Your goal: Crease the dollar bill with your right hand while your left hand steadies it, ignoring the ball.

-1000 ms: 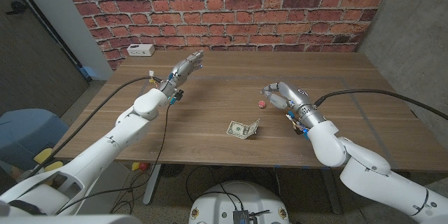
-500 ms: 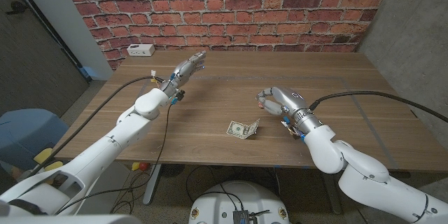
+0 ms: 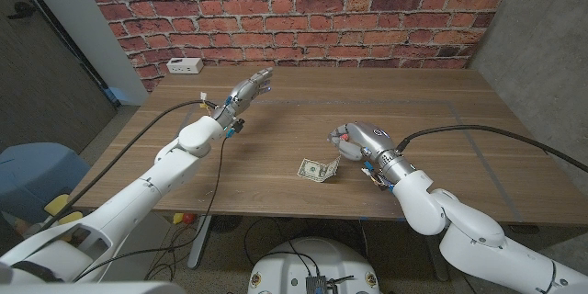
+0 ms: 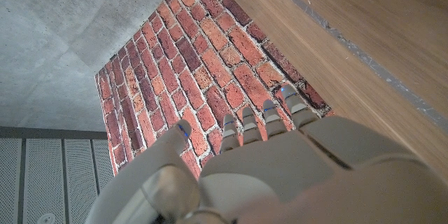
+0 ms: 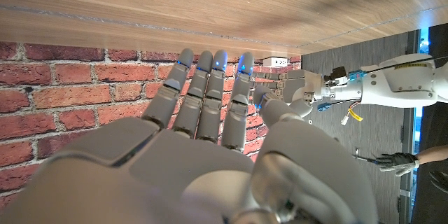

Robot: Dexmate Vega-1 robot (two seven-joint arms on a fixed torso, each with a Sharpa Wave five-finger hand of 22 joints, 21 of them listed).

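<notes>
Bill point(image 3: 319, 169) betw. hands, nr right hand point(image 3: 356, 140).

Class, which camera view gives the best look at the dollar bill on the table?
The head view: the dollar bill lies in plain sight near the table's front edge, one end lifted, beside the right hand. The wrist views give no clear sight of it.

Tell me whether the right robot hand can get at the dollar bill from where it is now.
Probably yes: the right robot hand hovers just beyond the dollar bill, with nothing between them.
</notes>
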